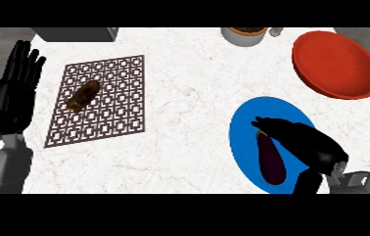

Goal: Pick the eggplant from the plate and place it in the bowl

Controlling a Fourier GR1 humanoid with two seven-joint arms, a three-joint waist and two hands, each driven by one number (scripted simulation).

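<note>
The eggplant (271,159) lies on the blue plate (245,127) near the counter's (188,147) near right corner, its length running from the plate's middle toward the near rim. The right hand (300,139) comes in from the lower right and is over the plate, its fingers (269,124) bent down at the eggplant's far end and right flank; they touch or nearly touch it, but whether they have closed round it I cannot tell. The eggplant rests flat on the plate. The red bowl (332,63) sits at the far right edge of the counter, just beyond the plate and apart from it. The left hand (18,90) rests at the left edge, fingers straight and spread, pointing away toward the far side, holding nothing. A brown lattice mat (101,100) lies on the left half of the counter, with a small brown food item (83,95) on its left part. At the far edge stand a white pot (245,35) with something dark inside and, toward the far left corner, a grey box (76,33).
</note>
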